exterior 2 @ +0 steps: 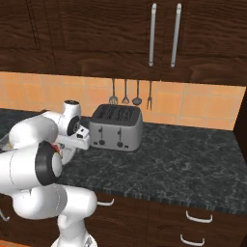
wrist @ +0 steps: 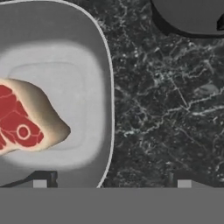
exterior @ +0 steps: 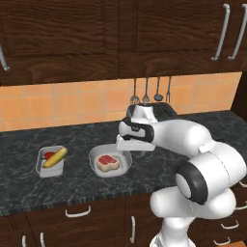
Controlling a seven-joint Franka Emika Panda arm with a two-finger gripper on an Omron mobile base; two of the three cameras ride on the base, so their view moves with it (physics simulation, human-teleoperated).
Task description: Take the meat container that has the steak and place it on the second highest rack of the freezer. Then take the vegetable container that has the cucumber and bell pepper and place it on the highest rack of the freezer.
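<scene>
Starting at the left of the left base view, I see the vegetable container (exterior: pixel 50 161) on the dark worktop (exterior: pixel 19 188), the cucumber (exterior: pixel 55 157) lying along it with the bell pepper (exterior: pixel 48 155) tucked behind. I read it as parked there for the second half of the job, well apart from where I am working.

Just right of it, at the centre of that view, sits the meat container (exterior: pixel 110 161) with the steak (exterior: pixel 108 162) flat in its middle, both resting on the worktop, not yet lifted.

Right again, the arm folds forward from the lower right, elbow high, wrist bent so the hand points down over the tray's right edge. In the hand view the tool (wrist: pixel 111 183) has its two tips spread wide, one over the tray floor by the rim (wrist: pixel 108 109), the other over bare stone. I judge that straddle is set up to pinch the rim.

In the right base view, a toaster (exterior 2: pixel 116 127) stands behind the hand.
</scene>
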